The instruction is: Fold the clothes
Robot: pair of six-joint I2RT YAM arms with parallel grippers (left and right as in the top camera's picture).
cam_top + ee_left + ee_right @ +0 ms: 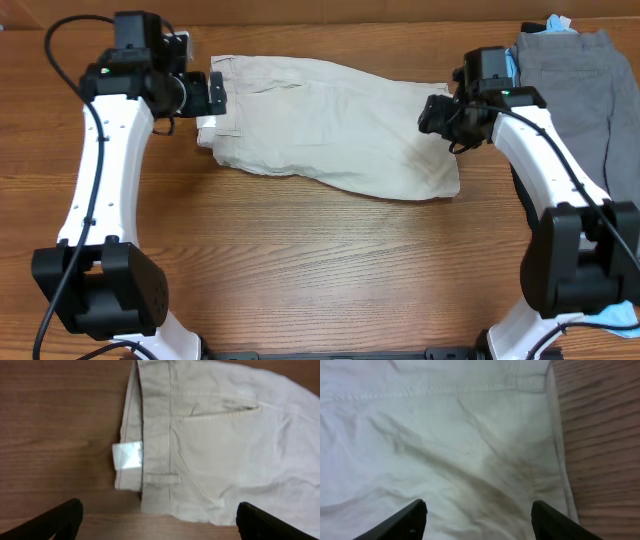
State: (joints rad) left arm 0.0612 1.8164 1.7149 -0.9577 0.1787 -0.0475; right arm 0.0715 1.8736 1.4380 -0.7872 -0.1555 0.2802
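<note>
I see my left arm [105, 160] and right arm [548, 165] as smooth white shells joined by chunky black housings, with black bases. A thin black cable [90, 195] trails along each. A small green light [104, 71] glows near each wrist. The pincer fingers [60, 521] are matte black wedges.

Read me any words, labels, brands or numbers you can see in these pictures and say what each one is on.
None can be read.
The white tag at the waistband of the beige shorts: no legible print, blank or washed out.
Grey shorts: no text visible.
</note>
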